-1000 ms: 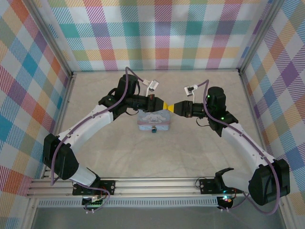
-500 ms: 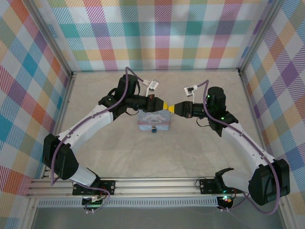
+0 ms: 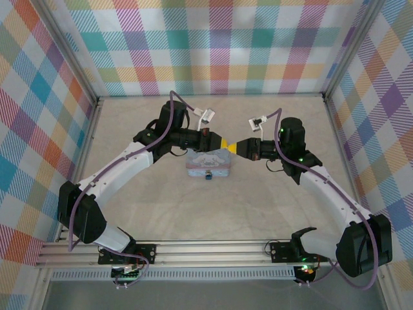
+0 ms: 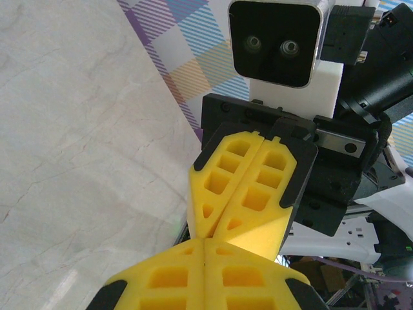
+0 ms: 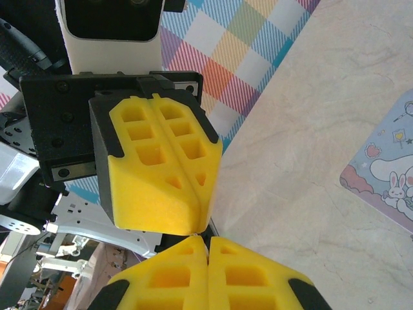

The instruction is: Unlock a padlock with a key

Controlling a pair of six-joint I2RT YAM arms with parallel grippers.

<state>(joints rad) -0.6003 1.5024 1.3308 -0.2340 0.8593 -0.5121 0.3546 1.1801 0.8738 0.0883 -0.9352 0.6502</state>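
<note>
Two end effectors, L (image 3: pixel 226 145) & R (image 3: pixel 235 148), tip-to-tip; overhead adds padlock (image 3: pixel 209 174).

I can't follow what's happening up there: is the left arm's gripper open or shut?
Shut. In the left wrist view the left gripper has its yellow fingers pressed together along a thin seam, with no gap.

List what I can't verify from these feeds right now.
- Key: whether the left gripper or right gripper pinches it; pressed-together yellow fingers hide it, wrist views.
- Padlock: too small in top view; shackle state unreadable.
- Tin: cut off by right wrist frame edge.
</note>
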